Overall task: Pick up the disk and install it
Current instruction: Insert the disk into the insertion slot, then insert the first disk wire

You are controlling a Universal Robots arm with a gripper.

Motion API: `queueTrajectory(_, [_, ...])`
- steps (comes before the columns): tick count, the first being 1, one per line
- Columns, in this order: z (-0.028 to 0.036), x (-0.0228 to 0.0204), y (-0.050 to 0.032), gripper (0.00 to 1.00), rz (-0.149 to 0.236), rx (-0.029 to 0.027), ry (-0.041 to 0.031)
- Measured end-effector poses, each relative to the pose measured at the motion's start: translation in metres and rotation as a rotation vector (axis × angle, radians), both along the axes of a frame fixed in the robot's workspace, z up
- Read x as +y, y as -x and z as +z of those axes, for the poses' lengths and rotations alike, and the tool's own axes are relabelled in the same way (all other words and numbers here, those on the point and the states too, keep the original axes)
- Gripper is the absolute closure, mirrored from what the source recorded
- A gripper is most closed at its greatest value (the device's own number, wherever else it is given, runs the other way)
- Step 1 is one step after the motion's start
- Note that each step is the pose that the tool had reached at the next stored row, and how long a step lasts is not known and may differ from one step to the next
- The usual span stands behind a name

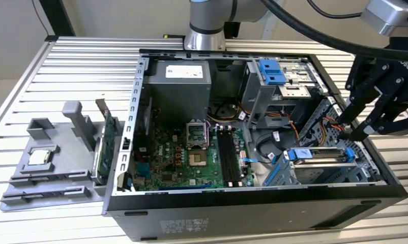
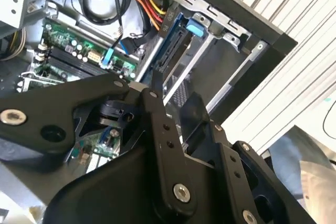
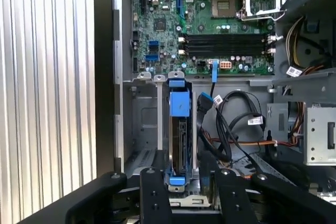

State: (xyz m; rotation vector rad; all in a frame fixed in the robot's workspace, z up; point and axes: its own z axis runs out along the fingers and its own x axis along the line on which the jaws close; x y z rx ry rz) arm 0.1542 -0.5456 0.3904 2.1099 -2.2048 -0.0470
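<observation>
end effector (image 3: 190,174): 2 fingers (image 3: 152,192) spread, empty | pose: angled down toward disk (image 3: 178,145) | disk: edge-on in drive bay (image 3: 142,129)

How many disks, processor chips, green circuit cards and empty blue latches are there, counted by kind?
Disk: 1
Processor chip: 1
Green circuit card: 1
Empty blue latch: 1
Total: 4
</observation>
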Motion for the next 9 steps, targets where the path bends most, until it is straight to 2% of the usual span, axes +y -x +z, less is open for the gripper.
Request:
queueTrajectory(4, [-0.0033, 0.0005, -0.0120, 0.00, 0.003, 0.0070, 0.0000])
queueTrajectory(6, [-0.0042, 0.0006, -0.0132, 0.00, 0.006, 0.0130, -0.0007])
queueTrajectory(9, [-0.0067, 0.0005, -0.0129, 0.00, 0.013, 0.0163, -0.0012])
